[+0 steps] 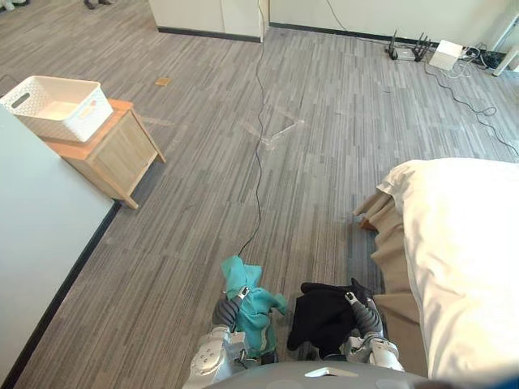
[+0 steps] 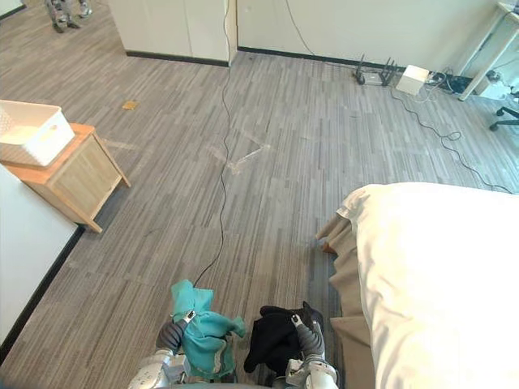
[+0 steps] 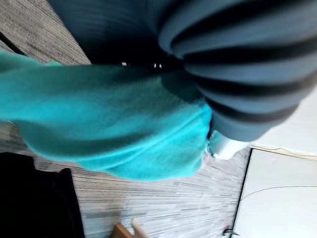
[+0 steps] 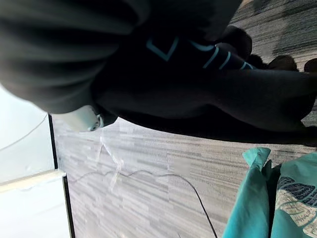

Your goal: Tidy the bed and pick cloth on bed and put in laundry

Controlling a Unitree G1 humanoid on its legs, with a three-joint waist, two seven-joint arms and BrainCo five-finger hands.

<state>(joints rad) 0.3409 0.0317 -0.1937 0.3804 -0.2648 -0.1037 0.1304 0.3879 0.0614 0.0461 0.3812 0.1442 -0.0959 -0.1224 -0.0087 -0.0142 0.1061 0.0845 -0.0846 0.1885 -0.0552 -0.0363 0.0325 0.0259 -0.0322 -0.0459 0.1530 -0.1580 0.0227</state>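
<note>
**Carry to laundry: both cloths in hand, basket far left**

Observed: the teal cloth [image 1: 255,308] was bunched in the left robot hand [image 1: 227,312], near centre, and hung clear of the floor [image 1: 243,162]. A silver finger lay over the fabric, so I read that hand as closed on the cloth, with the rest of the grip buried in it. The black cloth [image 1: 323,318] was held the same way in the right robot hand [image 1: 366,318], just right of the teal one. The two bundles hung side by side; whether they touched could not be told.

The white laundry basket [image 1: 85,117] sat on the wooden cabinet [image 1: 122,154] at the far left, beside the pale wall and well apart from both hands. The bed [image 1: 462,267] lay to the right under its white cover.

Judgement: the step in hand was the carry to the basket, with neither cloth dropped in yet.

Notes for doing it well:
- Turn left first, so the basket comes dead ahead before closing in
- Keep both hands raised on the way, so the hanging ends do not trail on the floor
- Stop close enough for each hand to pass above the rim
- The basket looked light and could slide on the cabinet top if knocked, so let go from above and do not push against its wall
- Release one cloth at a time. Fabric may cling to a hand, so lift that hand clear and check that the cloth fell inside

The bed would probably need straightening afterwards
</note>
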